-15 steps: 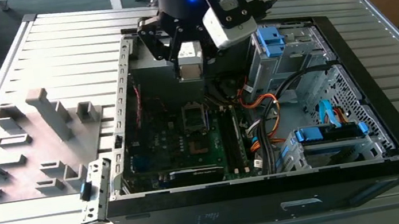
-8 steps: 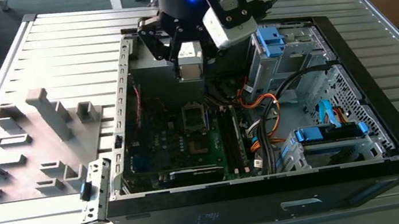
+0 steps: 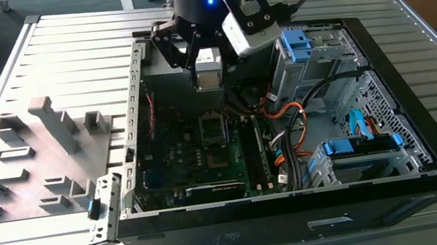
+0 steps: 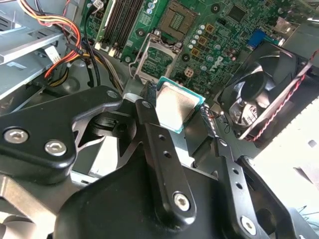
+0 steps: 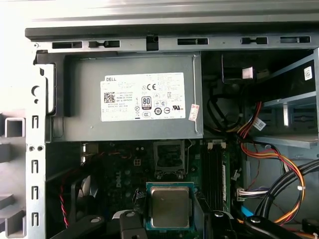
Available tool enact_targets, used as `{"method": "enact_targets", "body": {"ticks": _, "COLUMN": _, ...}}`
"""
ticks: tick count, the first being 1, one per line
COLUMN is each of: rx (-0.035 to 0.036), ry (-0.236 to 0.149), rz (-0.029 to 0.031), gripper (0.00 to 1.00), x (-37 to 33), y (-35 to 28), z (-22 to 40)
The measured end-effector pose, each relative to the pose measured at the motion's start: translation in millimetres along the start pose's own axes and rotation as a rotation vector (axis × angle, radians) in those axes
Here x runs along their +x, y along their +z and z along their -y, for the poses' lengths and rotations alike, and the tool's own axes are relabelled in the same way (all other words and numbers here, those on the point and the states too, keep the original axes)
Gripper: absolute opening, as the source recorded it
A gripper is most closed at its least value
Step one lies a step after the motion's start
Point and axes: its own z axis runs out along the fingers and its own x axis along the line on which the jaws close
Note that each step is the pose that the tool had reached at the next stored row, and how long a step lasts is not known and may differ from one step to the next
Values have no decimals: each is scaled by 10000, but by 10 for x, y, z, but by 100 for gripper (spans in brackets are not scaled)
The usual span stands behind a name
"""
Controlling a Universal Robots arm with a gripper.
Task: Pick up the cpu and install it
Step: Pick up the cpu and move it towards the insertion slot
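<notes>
The cpu is hanging in the air inside the open computer case, and the gripper is pinching it by two opposite edges. In both wrist views its silver top is facing the cameras and its thin green-dark rim is showing all round. One black finger is pressing against one edge, and the other is pressing against the edge across from it.

In the exterior view the arm is reaching down into the case at the upper middle of the frame, over the far end of the green motherboard. The chip is not sitting in the socket. The socket is lying open and bare on the board, near the chip but apart from it. In the first wrist view it is showing between the chip and the grey power supply with its white label.

A black fan with a twisted red and black wire is sitting close beside the chip. Orange and yellow cables are looping across the middle of the case. The case is lying on its side on a slatted metal table, and a grey block with slots and posts is resting at the exterior view's left.
</notes>
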Motion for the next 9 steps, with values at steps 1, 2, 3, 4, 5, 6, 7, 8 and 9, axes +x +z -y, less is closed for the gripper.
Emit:
{"method": "enact_targets", "body": {"ticks": 1, "rx": 1, "ry": 0, "rz": -1, "gripper": 47, "x": 0, "y": 11, "z": 0}}
{"method": "enact_targets", "body": {"ticks": 2, "rx": 0, "ry": 0, "rz": 0, "gripper": 47, "x": 0, "y": 23, "z": 1}}
{"method": "enact_targets", "body": {"ticks": 3, "rx": 0, "ry": 0, "rz": 0, "gripper": 47, "x": 0, "y": 35, "z": 1}}
{"method": "enact_targets", "body": {"ticks": 4, "rx": 0, "ry": 0, "rz": 0, "gripper": 47, "x": 0, "y": 48, "z": 2}}
{"method": "enact_targets", "body": {"ticks": 5, "rx": 0, "ry": 0, "rz": 0, "gripper": 47, "x": 0, "y": 60, "z": 3}}
{"method": "enact_targets", "body": {"ticks": 6, "rx": 0, "ry": 0, "rz": 0, "gripper": 47, "x": 0, "y": 75, "z": 3}}
{"method": "enact_targets", "body": {"ticks": 7, "rx": 0, "ry": 0, "rz": 0, "gripper": 47, "x": -1, "y": 86, "z": 4}}
{"method": "enact_targets", "body": {"ticks": 8, "rx": 0, "ry": 1, "rz": 0, "gripper": 47, "x": -1, "y": 96, "z": 4}}
{"method": "enact_targets", "body": {"ticks": 9, "rx": 1, "ry": 1, "rz": 0, "gripper": 47, "x": -1, "y": 106, "z": 4}}
